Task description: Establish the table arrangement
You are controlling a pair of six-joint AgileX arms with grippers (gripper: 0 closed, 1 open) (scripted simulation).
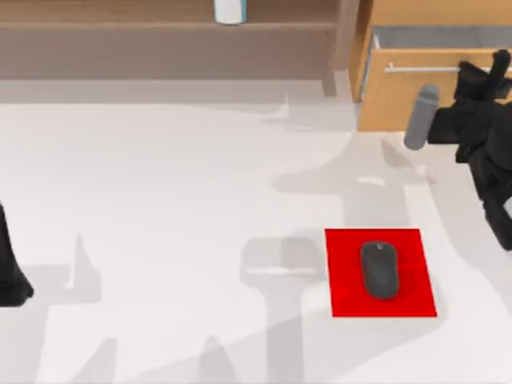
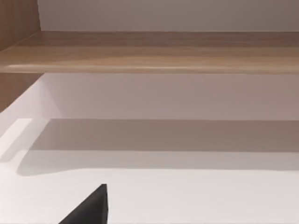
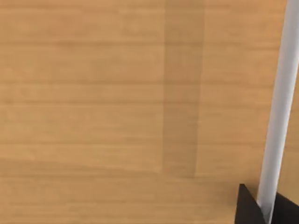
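Two arms share a broad white table (image 1: 160, 208), which spreads across nearly the whole top view and reaches back to a light wooden shelf unit (image 1: 160, 40) along its far edge. On the shelf stands a white cup (image 1: 230, 10), cut off by the picture's edge. At the far right of the table, the unit has a drawer (image 1: 400, 80) pulled open, its wooden front carrying a thin silver handle bar (image 1: 420, 70).

Nearer the front, right of centre, a small red mat (image 1: 344, 272) lies flat on the table, and a dark grey mouse (image 1: 379, 270) rests on the middle of it.

My right gripper (image 1: 490, 74) is up against the drawer front at the right end of the handle bar. In the right wrist view the bar (image 3: 279, 112) runs between two dark fingertips (image 3: 246, 207), so the jaws sit narrow around it. A grey cylinder (image 1: 421, 117) juts from that arm, over the table just in front of the drawer.

My left arm (image 1: 12, 264) sits parked at the table's left edge; whether its jaws are wide or narrow, I cannot tell.
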